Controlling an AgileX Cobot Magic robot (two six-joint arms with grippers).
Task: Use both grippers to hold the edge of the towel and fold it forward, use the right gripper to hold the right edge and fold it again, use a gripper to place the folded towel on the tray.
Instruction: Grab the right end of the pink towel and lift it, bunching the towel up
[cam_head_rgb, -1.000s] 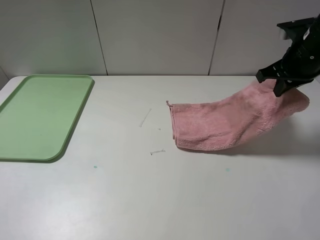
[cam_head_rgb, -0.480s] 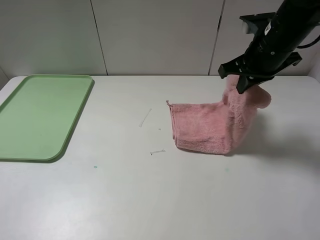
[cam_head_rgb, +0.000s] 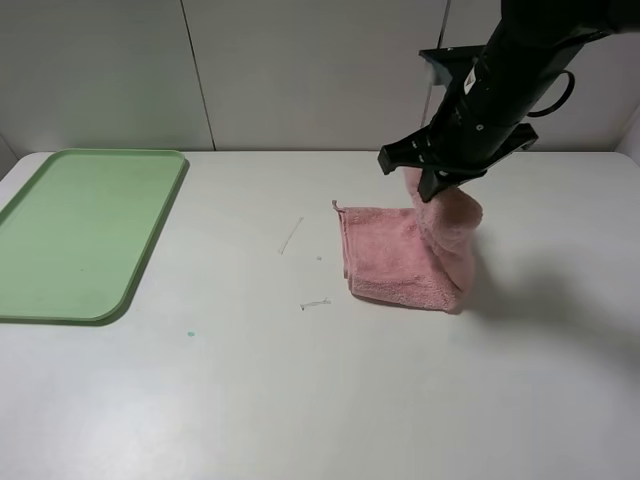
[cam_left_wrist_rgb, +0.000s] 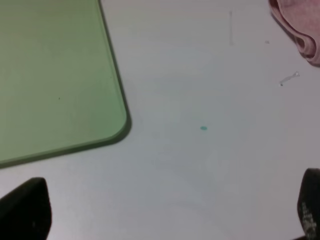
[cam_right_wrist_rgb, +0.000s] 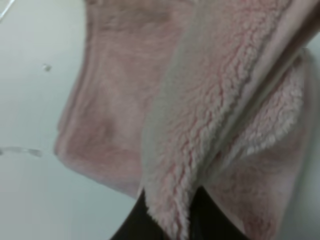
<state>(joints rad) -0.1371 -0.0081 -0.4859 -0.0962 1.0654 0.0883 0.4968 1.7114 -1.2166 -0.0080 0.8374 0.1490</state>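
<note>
- The right gripper (cam_head_rgb: 425, 186) hangs from a black arm that enters from the far right and slants down to the left, jaw end pointing down at the table (cam_head_rgb: 300, 400).
- Its jaws are pinched tight on the right edge of the towel (cam_right_wrist_rgb: 167, 200), which is only partly lifted off the table.
- The towel (cam_head_rgb: 390, 258) lies right of the table's centre. Its left part is flat, and its right part rises in a fold up to the grip.
- The left gripper (cam_left_wrist_rgb: 167, 217) hovers over bare table near the near right corner of the tray (cam_left_wrist_rgb: 50, 75), fingers (cam_left_wrist_rgb: 25, 210) spread wide with nothing between them.
- The tray sits at the far left, well apart from the towel.
</note>
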